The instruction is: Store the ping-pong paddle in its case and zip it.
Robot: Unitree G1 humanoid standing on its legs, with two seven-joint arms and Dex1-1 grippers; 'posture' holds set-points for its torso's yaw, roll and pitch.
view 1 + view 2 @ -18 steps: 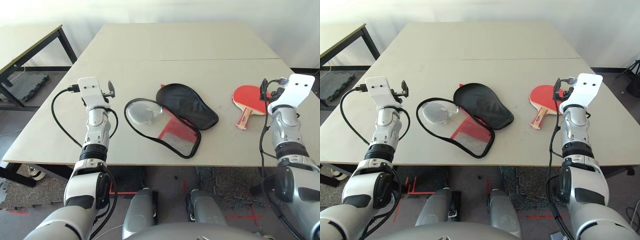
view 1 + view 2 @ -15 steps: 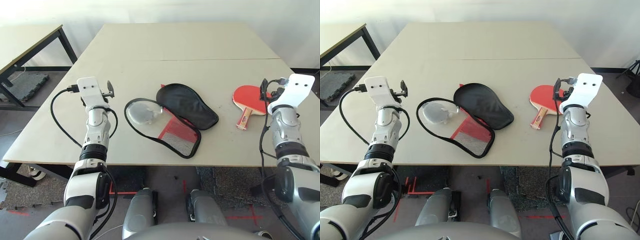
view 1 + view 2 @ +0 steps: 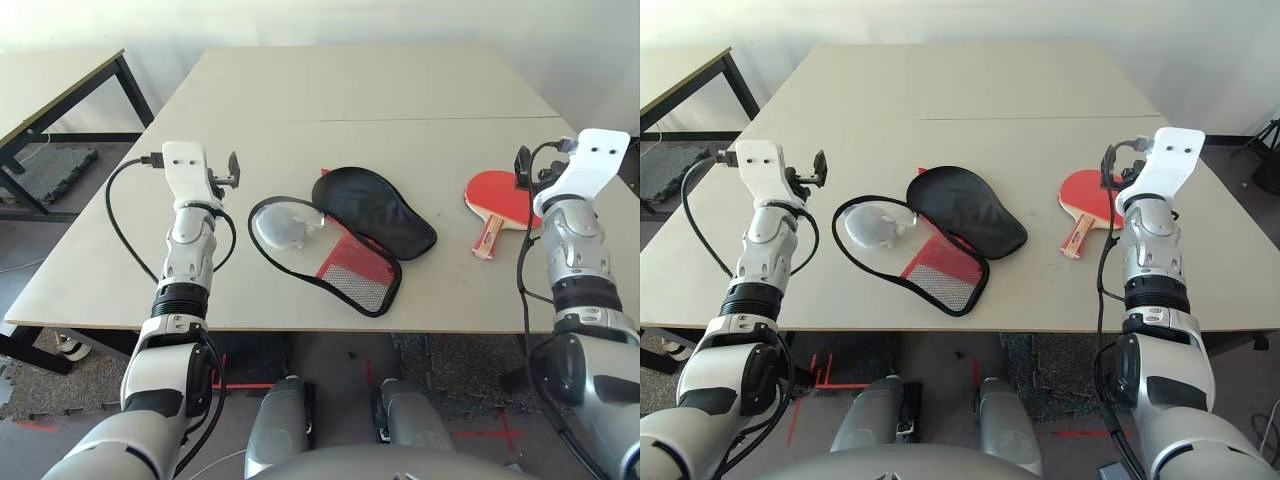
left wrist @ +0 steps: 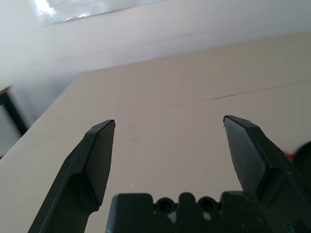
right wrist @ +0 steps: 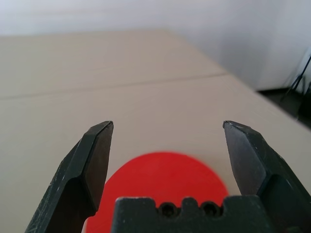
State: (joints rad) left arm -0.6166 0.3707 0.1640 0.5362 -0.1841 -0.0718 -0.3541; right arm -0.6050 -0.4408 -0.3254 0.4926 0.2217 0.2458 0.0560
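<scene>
One ping-pong paddle, one case and two grippers are before you on the table; a pale plastic bag lies inside the case's open half.

The left gripper has its fingers spread to full width and holds nothing; it hangs above the table at 9 o'clock of the case, touching neither case nor table. The right gripper is likewise spread wide and empty; it hangs just above the paddle's red face, at 3 o'clock of it, without contact.

The paddle lies flat at 3 o'clock of the case and apart from it, red face up. Its long axis runs from 1 o'clock at the blade to 7 o'clock at the handle; the striped handle points toward you.

The case lies unzipped and spread open at table centre. Its black-lined flap lies toward 1 o'clock, its red-and-mesh half toward 7 o'clock.
</scene>
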